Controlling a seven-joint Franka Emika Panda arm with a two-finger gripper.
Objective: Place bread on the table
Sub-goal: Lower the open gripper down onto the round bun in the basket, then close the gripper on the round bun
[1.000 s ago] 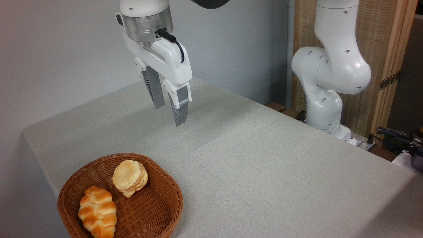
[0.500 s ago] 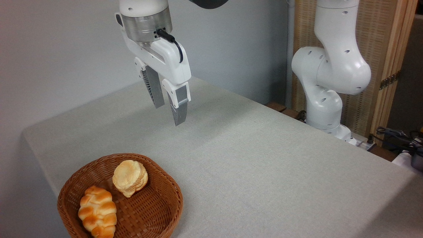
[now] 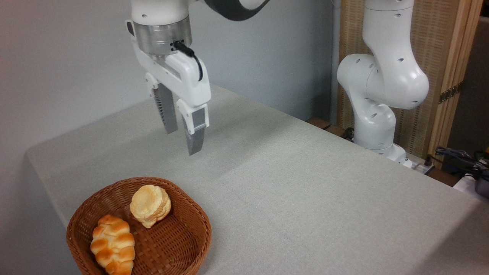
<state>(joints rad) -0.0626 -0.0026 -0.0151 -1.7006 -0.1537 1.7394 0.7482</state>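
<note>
The bread [image 3: 150, 205], a small round pale-yellow bun with a flaky edge, leans against the far inner wall of a brown wicker basket [image 3: 183, 244] at the table's front left. My gripper [image 3: 182, 142] hangs open in the air above and behind the basket, a little right of the bun, with nothing between its fingers. The table [image 3: 305, 191] is covered with a plain grey-beige cloth.
A longer braided golden-orange loaf [image 3: 112, 244] lies in the basket's near left part. The arm's white base [image 3: 376, 114] stands past the table's far right edge, in front of a wooden screen. Cables lie at the far right.
The gripper has moved left and down, toward the basket. It stays open. The bun and the loaf have not moved.
</note>
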